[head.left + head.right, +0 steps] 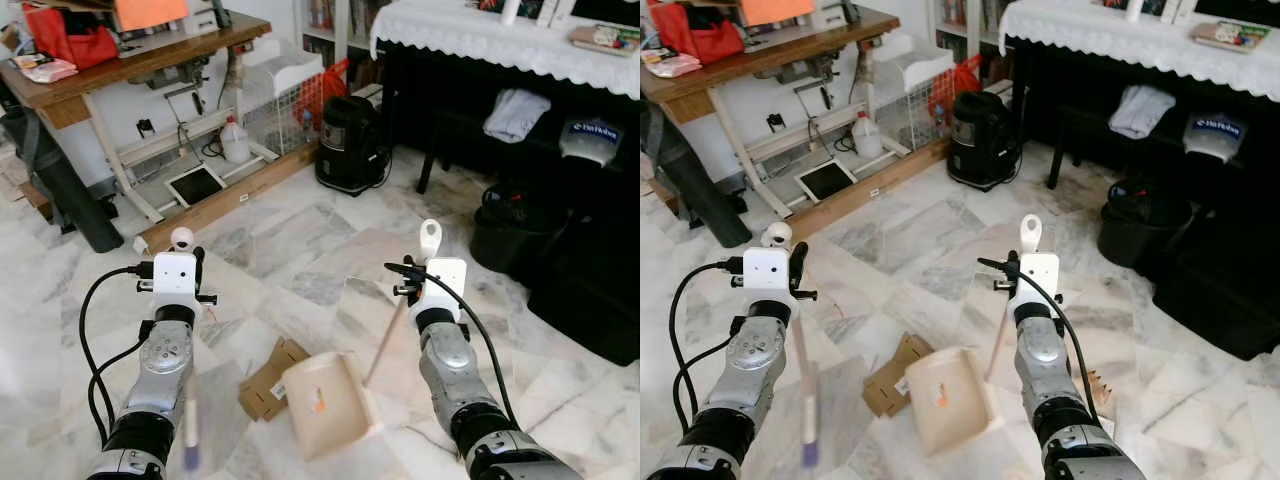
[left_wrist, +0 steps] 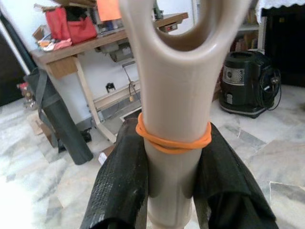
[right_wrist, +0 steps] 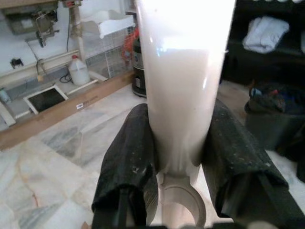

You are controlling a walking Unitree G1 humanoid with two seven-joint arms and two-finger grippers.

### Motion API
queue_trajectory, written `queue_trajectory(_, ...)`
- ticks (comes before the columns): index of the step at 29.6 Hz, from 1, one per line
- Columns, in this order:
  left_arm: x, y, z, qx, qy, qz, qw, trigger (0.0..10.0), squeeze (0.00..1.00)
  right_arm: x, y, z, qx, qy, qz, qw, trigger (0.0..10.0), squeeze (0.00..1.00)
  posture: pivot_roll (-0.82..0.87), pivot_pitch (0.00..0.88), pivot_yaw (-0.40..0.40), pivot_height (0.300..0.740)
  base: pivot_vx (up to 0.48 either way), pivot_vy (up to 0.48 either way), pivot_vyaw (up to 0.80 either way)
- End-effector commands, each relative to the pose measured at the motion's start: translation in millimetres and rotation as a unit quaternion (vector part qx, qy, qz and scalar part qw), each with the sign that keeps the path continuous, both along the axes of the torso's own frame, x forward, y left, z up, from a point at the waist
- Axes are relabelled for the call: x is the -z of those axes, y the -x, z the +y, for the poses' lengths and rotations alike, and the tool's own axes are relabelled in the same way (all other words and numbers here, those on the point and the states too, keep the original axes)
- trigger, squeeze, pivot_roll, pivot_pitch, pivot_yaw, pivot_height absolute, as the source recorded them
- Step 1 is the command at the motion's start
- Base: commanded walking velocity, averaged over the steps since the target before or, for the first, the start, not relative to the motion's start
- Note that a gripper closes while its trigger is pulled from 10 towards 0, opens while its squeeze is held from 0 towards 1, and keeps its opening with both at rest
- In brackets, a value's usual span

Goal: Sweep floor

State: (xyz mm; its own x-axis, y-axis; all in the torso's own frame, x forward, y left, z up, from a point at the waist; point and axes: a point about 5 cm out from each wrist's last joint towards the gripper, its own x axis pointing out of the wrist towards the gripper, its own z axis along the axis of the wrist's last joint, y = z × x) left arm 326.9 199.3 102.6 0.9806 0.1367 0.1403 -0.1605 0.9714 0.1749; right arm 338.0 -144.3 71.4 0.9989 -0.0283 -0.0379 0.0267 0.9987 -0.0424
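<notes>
Far left, a wooden worktable point(image 1: 150, 55) is carrying a red bag point(image 1: 72, 40), with a dark rolled mat point(image 1: 65, 195) leaning at its near end. Under it you are looking at a white jug point(image 1: 236, 141) and a flat tablet-like panel point(image 1: 195, 184), fenced by a long timber plank point(image 1: 225, 198) lying on the marble floor point(image 1: 300, 250).

Your left gripper point(image 2: 171, 191) is closing its 2 black fingers point(image 2: 119, 186) tight around a beige broom handle point(image 2: 174, 119) ringed by an orange rubber band point(image 2: 171, 140); the shaft is running down beside the left arm, its lower end blurred.

Centre, a flattened piece of brown cardboard point(image 1: 268, 378) is lying on the floor, touching the left edge of the cream dustpan point(image 1: 325, 402), which is sitting between your 2 arms. A black vacuum cleaner point(image 1: 348, 145) is standing beyond, near a white wire rack point(image 1: 285, 95).

Your right gripper point(image 3: 178, 176) is clamping both fingers point(image 3: 131, 162) on the pale dustpan handle point(image 3: 183, 86), whose thin stick point(image 1: 385, 340) is slanting down to the pan.

Right side, a black piano point(image 1: 520, 110) under a white lace cloth point(image 1: 480, 35) is blocking the way, with a dark bench, folded grey cloth point(image 1: 515, 113) and a black bucket point(image 1: 505, 225) crowding the floor just ahead of the right arm.
</notes>
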Motion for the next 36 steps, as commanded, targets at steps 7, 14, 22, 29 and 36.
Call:
queue_trajectory(7, -8, -2.1, 2.4, -0.004, -0.006, -0.018, 1.000, 10.0, 0.00, -26, -5.5, 4.9, -0.010, -0.032, -0.084, 0.996, 10.0, 0.00, 0.02, 0.000, 0.029, 0.740, 0.000, 0.000, 0.00)
queue_trajectory(14, -9, -2.2, 4.7, -0.007, -0.008, -0.020, 1.000, 10.0, 0.00, -42, -9.3, 4.9, -0.005, -0.022, -0.127, 0.992, 10.0, 0.00, 0.02, 0.000, 0.029, 0.740, 0.000, 0.000, 0.00)
queue_trajectory(22, -5, -0.2, 5.1, -0.009, -0.009, -0.011, 1.000, 10.0, 0.00, -35, -5.9, 5.9, -0.014, -0.019, -0.115, 0.993, 10.0, 0.00, 0.02, 0.000, 0.028, 0.740, 0.194, 0.000, 0.00)
queue_trajectory(29, -5, -0.5, 4.9, -0.011, -0.009, -0.010, 1.000, 10.0, 0.00, -35, -5.8, 6.7, -0.016, -0.015, -0.115, 0.993, 10.0, 0.00, 0.02, 0.000, 0.028, 0.740, 0.291, 0.000, 0.00)
queue_trajectory(36, -4, -0.3, 6.4, -0.015, -0.006, -0.010, 1.000, 10.0, 0.00, -35, -6.1, 7.1, -0.020, -0.010, -0.115, 0.993, 10.0, 0.00, 0.02, 0.000, 0.027, 0.740, 0.317, 0.000, 0.14)
